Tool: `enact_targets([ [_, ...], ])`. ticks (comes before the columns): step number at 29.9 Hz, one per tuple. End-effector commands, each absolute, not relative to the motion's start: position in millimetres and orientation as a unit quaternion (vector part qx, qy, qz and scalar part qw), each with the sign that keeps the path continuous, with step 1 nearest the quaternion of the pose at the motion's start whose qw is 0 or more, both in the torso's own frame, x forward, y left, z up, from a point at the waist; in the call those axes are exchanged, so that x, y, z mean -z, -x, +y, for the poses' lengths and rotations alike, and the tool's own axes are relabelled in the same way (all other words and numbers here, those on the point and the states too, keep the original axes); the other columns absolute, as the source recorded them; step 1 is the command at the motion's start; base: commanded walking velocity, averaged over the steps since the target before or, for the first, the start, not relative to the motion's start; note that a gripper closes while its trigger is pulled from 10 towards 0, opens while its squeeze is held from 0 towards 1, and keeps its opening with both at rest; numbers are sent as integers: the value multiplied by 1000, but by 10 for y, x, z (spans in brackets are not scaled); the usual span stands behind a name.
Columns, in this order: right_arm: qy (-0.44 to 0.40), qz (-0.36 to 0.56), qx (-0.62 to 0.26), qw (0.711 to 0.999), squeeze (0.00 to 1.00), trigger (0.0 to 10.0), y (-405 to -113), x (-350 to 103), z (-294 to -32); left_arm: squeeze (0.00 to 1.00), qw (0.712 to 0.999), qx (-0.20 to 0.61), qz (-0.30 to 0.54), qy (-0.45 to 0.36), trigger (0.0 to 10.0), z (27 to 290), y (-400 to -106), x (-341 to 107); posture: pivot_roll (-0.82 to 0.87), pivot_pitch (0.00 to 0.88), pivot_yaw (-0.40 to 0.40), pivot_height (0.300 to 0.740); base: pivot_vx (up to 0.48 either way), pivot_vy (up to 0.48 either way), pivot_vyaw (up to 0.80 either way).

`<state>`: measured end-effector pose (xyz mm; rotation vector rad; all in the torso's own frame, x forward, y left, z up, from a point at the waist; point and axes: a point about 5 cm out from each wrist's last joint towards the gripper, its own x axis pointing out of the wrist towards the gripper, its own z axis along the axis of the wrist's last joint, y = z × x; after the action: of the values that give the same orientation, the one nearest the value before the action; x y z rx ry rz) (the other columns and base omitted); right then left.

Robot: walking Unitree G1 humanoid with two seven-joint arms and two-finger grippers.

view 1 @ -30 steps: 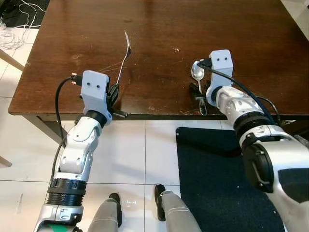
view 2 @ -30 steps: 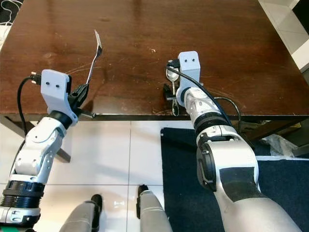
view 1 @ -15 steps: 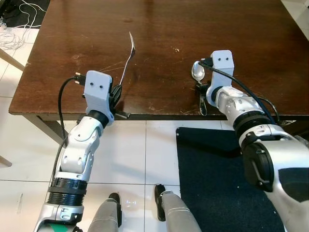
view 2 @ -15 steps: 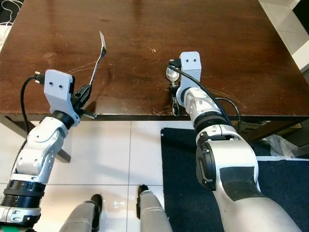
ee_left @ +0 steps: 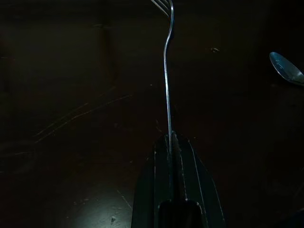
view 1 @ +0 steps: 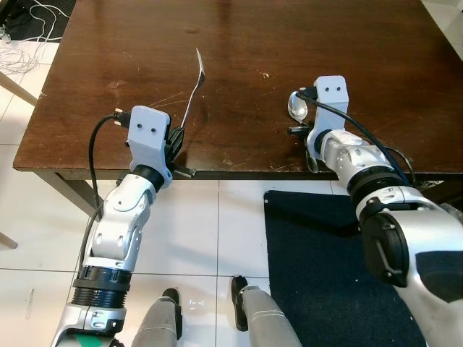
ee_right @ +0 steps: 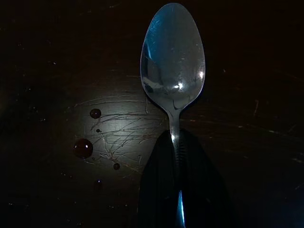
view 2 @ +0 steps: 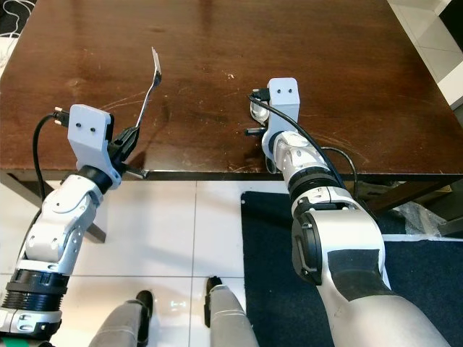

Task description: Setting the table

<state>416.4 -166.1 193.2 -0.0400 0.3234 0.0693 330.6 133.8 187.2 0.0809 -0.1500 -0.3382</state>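
Observation:
My left gripper (view 1: 176,137) is shut on the handle of a steel fork (view 1: 192,88), whose tines point away over the dark wooden table (view 1: 246,43), near its front edge. In the left wrist view the fork (ee_left: 166,76) rises straight out of the closed fingers (ee_left: 176,185). On the right, my right gripper (view 1: 304,134) is shut on a steel spoon (view 1: 295,107), bowl pointing away, low over the tabletop. The right wrist view shows the spoon bowl (ee_right: 174,57) face up, its neck pinched between the fingers (ee_right: 178,190).
The table's front edge (view 1: 239,172) runs just below both wrists. White tiled floor (view 1: 195,238) lies below, with a dark mat (view 1: 318,267) under the right arm. White cables (view 1: 22,50) lie on the floor at far left. Small liquid drops (ee_right: 83,147) sit beside the spoon.
My left gripper has held the fork almost still over the table. The right gripper has closed its fingers on the spoon, staying in the same spot.

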Motion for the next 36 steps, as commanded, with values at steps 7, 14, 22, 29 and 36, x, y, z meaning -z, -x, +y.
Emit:
enact_targets([
  [7, -94, 63, -84, 990, 0, 0, -4237, -2288, -1520, 0, 984, 160, -77, -27, 0, 1342, -3285, -1861, 14, 213, -44, 740, 0, 0, 0],
  [14, -187, -53, -108, 975, 0, 0, -4241, -2700, -1523, 0, 986, 144, -83, -1, 0, 1394, -3279, -1878, 4, 197, -41, 740, 0, 0, 0],
  [22, -189, -65, -83, 976, 0, 0, -4008, -2331, -1499, 0, 985, 149, -87, 15, 0, 1351, -3226, -1889, 6, 170, -40, 740, 0, 0, 0],
  [29, -208, -65, -46, 975, 0, 3255, -3860, -2205, -1468, 0, 984, 149, -99, 24, 0, 1333, -3164, -1969, 6, 158, -31, 740, 0, 0, 0],
  [36, -187, -84, -55, 977, 0, 10000, -3739, -2258, -1394, 0, 989, 110, -87, 46, 4588, 1363, -3123, -1945, 7, 153, -37, 740, 0, 0, 0],
])
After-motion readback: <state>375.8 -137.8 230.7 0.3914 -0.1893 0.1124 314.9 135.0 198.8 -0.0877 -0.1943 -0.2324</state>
